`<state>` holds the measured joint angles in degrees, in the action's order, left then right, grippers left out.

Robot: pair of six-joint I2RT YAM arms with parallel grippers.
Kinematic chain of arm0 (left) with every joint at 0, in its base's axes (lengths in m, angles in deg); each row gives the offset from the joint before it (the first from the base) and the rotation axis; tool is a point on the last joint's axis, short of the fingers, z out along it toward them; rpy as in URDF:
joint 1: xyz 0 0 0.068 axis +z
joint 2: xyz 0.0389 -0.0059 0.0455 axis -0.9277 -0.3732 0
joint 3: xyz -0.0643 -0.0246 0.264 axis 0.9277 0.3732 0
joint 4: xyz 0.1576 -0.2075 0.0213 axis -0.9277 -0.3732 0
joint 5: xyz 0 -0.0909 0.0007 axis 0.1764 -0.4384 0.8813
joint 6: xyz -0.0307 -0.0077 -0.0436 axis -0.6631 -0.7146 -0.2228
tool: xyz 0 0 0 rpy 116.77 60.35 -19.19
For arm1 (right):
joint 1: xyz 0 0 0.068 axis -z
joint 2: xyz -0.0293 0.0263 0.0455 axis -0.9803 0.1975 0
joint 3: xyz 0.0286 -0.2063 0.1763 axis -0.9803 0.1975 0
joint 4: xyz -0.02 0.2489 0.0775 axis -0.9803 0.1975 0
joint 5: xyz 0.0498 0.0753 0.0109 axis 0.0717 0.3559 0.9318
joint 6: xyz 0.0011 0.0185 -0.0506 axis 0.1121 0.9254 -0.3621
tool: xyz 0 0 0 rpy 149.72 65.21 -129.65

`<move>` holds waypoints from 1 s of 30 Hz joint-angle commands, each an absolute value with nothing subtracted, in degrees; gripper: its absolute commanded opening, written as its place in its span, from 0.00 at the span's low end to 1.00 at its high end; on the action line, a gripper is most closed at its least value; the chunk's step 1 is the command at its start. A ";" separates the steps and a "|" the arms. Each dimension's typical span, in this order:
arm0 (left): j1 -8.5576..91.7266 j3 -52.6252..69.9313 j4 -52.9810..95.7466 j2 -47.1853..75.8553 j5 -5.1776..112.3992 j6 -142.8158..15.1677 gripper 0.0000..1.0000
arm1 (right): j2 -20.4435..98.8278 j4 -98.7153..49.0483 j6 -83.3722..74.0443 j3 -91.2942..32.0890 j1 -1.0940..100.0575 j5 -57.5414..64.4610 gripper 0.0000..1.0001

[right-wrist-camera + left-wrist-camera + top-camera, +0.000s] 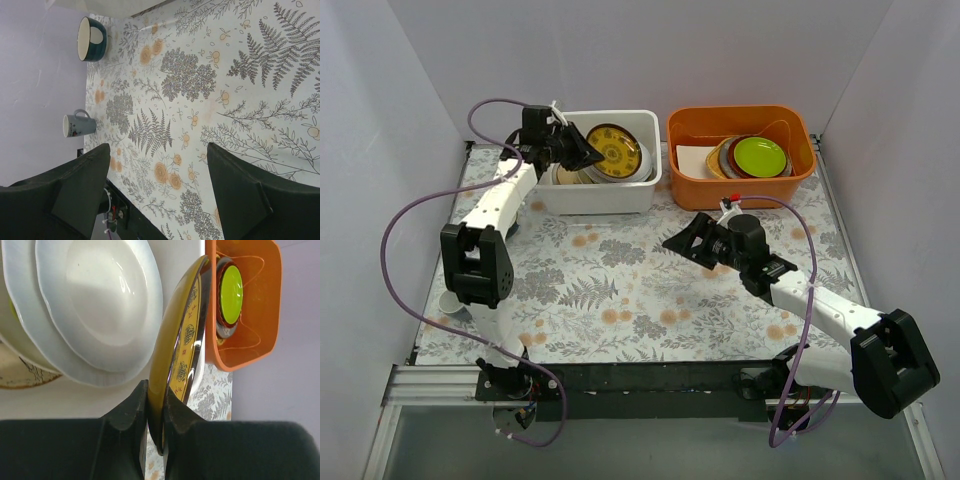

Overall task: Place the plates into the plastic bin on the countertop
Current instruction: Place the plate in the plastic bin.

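Note:
My left gripper point(588, 156) is shut on the rim of the small dark-yellow patterned plate point(615, 150) and holds it tilted over the white plastic bin point(610, 196). In the left wrist view the plate point(172, 360) stands edge-on between my fingers point(134, 410), above white plates point(100, 305) and a beige bird-and-branch plate point(15, 375) lying in the bin. My right gripper point(682, 243) is open and empty, hovering over the fern-print countertop point(620, 290), also seen in the right wrist view point(200, 100).
An orange tub point(740, 190) at the back right holds a stack topped by a lime-green plate point(760, 155). A dark teal bowl point(91, 38) and a grey mug point(79, 125) sit at the left edge of the cloth. White walls enclose three sides.

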<state>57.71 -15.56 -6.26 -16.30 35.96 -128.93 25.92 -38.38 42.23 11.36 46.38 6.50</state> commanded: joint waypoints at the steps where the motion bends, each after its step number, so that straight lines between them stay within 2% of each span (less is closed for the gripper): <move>1: 57.45 -23.31 -6.30 -20.29 36.82 -128.71 0.00 | 25.79 -40.11 41.17 11.40 46.79 7.42 0.87; 4: 57.45 -26.30 -6.47 -23.36 36.91 -129.06 0.00 | 25.61 -39.85 40.73 11.75 46.79 7.07 0.95; 7: 57.45 -28.50 -6.47 -26.00 37.00 -129.24 0.00 | 25.17 -38.88 40.03 11.58 46.88 6.19 0.98; 25: 57.71 -35.02 -8.76 -35.06 37.53 -128.27 0.00 | 26.84 -39.84 39.67 12.19 48.72 7.42 0.98; 28: 57.80 -34.84 -9.37 -34.98 38.14 -128.27 0.06 | 26.93 -40.02 39.59 12.37 48.99 7.77 0.98; 30: 57.98 -34.23 -9.46 -34.45 39.19 -128.53 0.21 | 27.02 -40.19 39.59 12.37 49.08 8.21 0.98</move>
